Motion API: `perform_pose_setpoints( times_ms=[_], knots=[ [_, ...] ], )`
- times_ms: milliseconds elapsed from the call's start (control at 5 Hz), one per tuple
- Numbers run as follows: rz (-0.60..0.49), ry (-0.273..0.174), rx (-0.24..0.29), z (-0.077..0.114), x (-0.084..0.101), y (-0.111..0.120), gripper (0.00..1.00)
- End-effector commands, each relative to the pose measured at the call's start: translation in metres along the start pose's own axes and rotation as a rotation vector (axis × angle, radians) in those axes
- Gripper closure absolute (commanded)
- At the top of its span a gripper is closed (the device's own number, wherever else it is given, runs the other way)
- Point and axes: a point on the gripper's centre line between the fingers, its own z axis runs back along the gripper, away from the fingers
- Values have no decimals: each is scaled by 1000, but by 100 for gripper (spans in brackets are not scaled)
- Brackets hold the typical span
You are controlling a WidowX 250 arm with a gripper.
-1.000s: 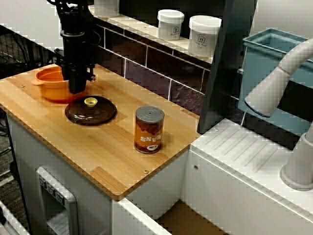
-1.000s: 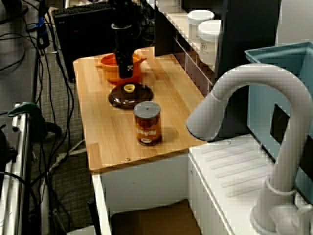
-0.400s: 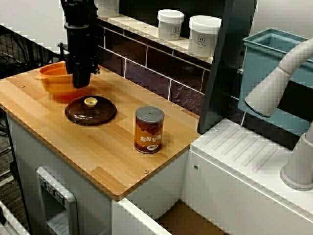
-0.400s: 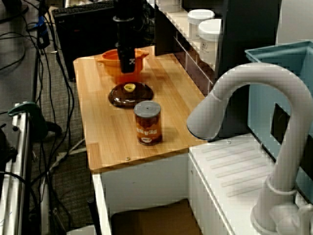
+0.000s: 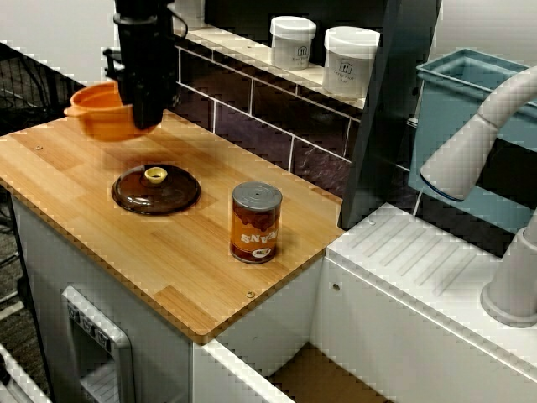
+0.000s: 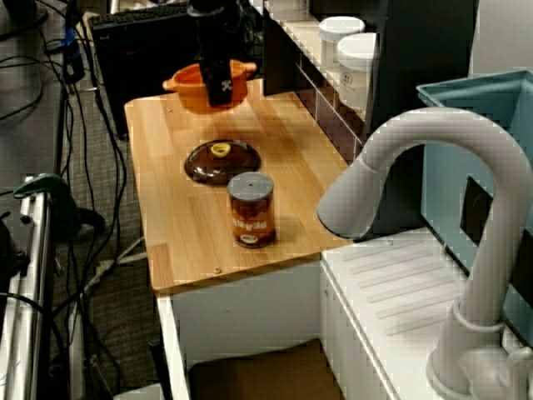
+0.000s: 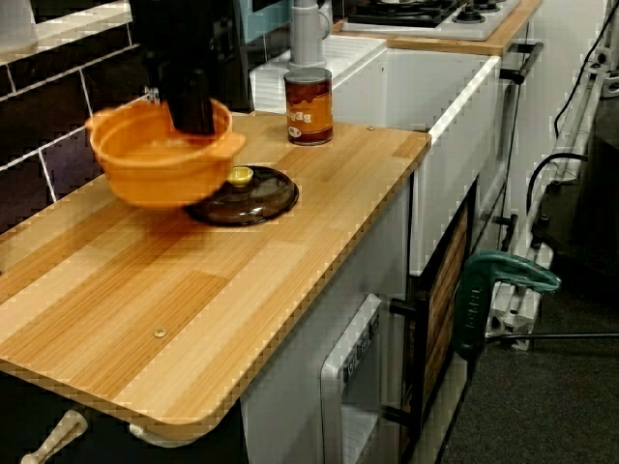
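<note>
Between the fingers (image 7: 191,118) is the rim of the orange bowl (image 7: 155,164); they are clenched on it and reach down into it from above. A second ago the bowl stood on the counter (image 5: 168,260) with the fingers low inside it. Now it hangs in the air beneath them, clear of the wood, with its shadow on the boards below. In the view from the low end of the counter it looks slightly tilted. By my reading the grip now carries the bowl's whole weight and nothing has slipped. Just below and in front of the fingers, the brown lid (image 5: 156,189) with its yellow knob lies flat where it lay before, apart from the bowl. Farther out along the counter the tin can (image 5: 256,222) stands upright, unmoved. Well beyond it, two white jars (image 5: 293,42) sit on the shelf.
</note>
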Motion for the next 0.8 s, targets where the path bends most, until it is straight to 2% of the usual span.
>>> perform_pose_setpoints(
  times_ms=[0, 600],
  knots=[
    [-1, -99, 9, 43, 3, 2, 100],
    [1, -144, -6, 85, 8, 3, 100]
  ],
)
